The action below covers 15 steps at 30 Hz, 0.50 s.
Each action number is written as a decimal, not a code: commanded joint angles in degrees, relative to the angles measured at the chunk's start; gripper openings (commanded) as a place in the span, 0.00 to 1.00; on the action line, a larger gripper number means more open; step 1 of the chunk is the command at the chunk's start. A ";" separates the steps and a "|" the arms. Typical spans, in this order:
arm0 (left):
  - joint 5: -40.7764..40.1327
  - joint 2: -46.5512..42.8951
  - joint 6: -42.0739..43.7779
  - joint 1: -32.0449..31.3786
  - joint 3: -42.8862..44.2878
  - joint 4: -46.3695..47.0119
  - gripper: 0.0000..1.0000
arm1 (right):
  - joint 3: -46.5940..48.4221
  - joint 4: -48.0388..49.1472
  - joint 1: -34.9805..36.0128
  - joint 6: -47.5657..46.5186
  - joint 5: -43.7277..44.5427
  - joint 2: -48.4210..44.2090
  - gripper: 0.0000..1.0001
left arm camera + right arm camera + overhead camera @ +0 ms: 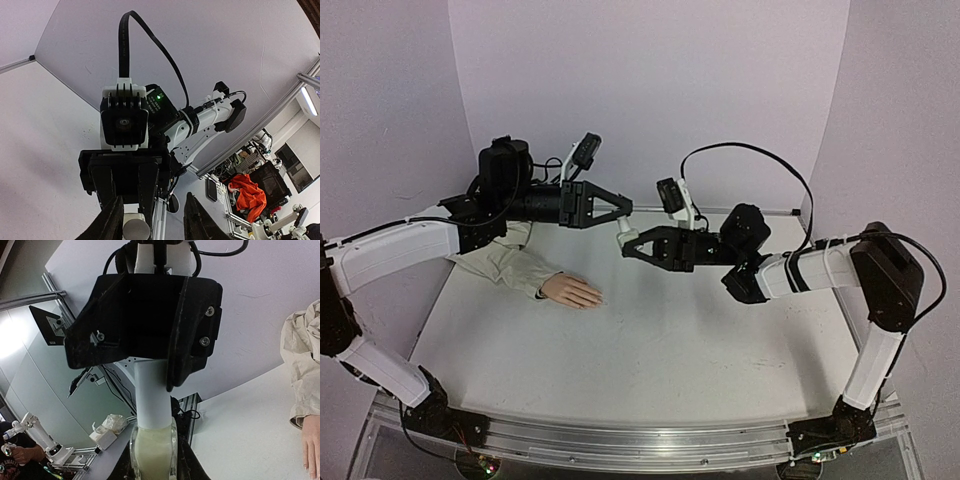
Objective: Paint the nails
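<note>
The peach mannequin hand [572, 291] lies palm down on the white table, its beige sleeve [510, 262] running back left; its nails [597, 298] are too small to make out. The hand also shows at the right edge of the right wrist view [311, 450]. My right gripper [628, 246] [152, 467] is shut on a small glass bottle [152, 450] of pale polish with a tall white cap [152, 395], held in the air. My left gripper [623, 208] [155, 200] is open around the cap's top [136, 230], which sits by its left finger [112, 220].
Both grippers meet above the table's back middle, right of and above the hand. Lilac backdrop walls close in the back and sides. An aluminium rail [640, 440] runs along the near edge. A black cable [760, 155] loops over the right arm.
</note>
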 commanded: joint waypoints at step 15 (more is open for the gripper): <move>0.63 0.94 3.68 -0.93 3.24 -0.04 0.19 | 0.80 11.04 -0.48 0.98 5.57 -2.27 0.00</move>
